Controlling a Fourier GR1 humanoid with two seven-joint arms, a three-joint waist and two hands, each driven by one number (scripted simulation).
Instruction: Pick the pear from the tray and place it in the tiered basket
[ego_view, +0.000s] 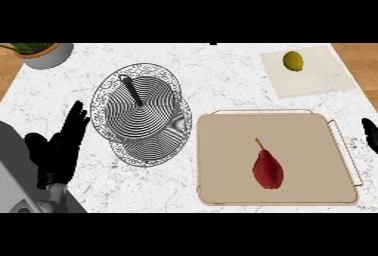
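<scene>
One pear (267, 170) on show in the head view, dark red, lying on the beige tray (221, 150) at the right of the marble counter (221, 80), about at the tray's middle and toward its near edge, stem pointing away from the robot. Nothing touches it. Over to the left stands the wire basket (140, 112), two round tiers stacked with a dark post rising from the upper one, just beside the tray's left edge but apart from it. Left hand (59, 150) rests at the lower left, fingers straight and up, close together, holding nothing, its fingertips near the basket's rim. Right hand (370, 135) barely peeks in at the right edge, beyond the tray's handle; only a dark sliver shows, so its fingers I cannot tell. Far back, a yellow-green fruit (293, 61) sits on a pale cloth (317, 80). A grey pot (48, 54) with greenery occupies the far left corner.
</scene>
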